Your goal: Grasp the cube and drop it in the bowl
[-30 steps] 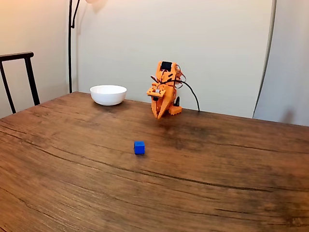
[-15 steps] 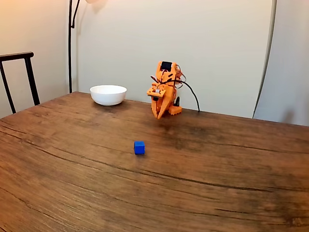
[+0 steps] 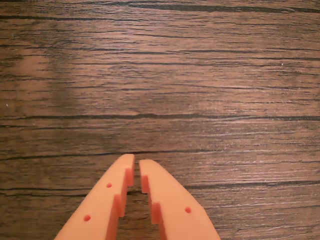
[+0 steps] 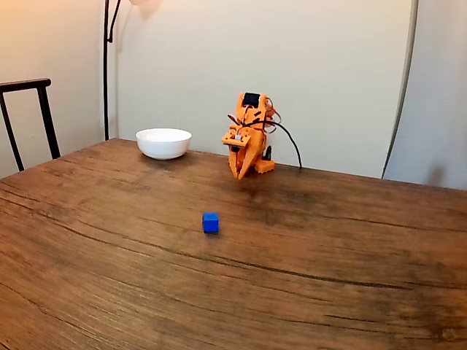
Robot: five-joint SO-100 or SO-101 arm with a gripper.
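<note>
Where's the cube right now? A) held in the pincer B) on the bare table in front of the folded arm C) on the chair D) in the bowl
B: in the fixed view the cube sits alone on the table, nearer the camera than the pincer, with the bowl off to the left at the back.

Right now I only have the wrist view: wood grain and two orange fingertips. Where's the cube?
Observer: In the fixed view the cube sits on the table, out in front of the folded arm, nearer the camera than the gripper.
Operator: And the bowl?
Observer: The bowl stands near the table's far edge, left of the arm in that view.
Operator: Anything in the bowl or touching the cube?
Observer: The cube stands alone on bare wood. From this low angle I cannot see inside the bowl.
</note>
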